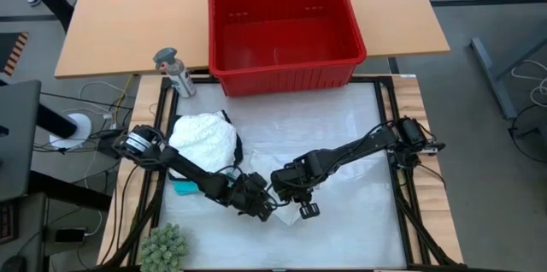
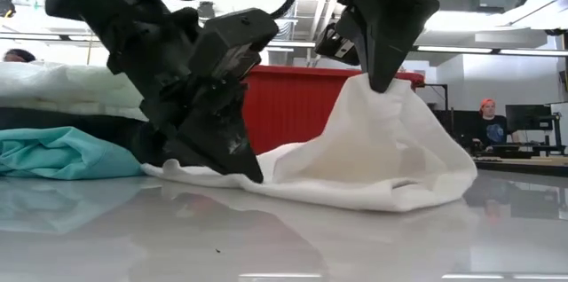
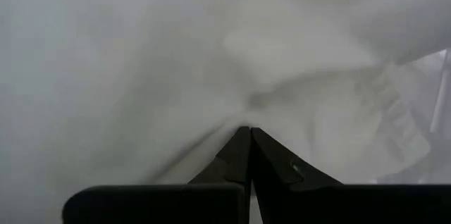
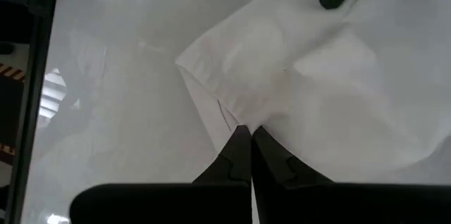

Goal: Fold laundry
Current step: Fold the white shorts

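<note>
White garment [image 2: 373, 162] at 6 o'clock of desk [image 1: 342, 135]. Left gripper [image 2: 244, 162] jaws clenched on its low edge; right gripper [image 2: 386, 78] jaws clenched on lifted peak. Laundry pile [image 1: 203, 139] at 9 o'clock.

Two dark arms are seen over the table [image 1: 359, 221], each ending in one gripper: the left gripper [image 2: 253, 171] and the right gripper [image 2: 383, 82], two in all. One red basket [image 1: 286, 28] is counted at the table's far edge. One small green plant [image 1: 164, 246] is found at the near left corner, and one grey bottle-like object [image 1: 175, 71] at the far left corner.

Of cloth pieces, four can be made out: one white garment [image 2: 373, 158] near the middle, one white bundle [image 1: 203, 139] toward the left edge, one teal piece [image 2: 62, 153] and, probably, one black piece [image 1: 232, 148] beneath the bundle, though little of it is shown. Two people are visible in the room behind.
</note>
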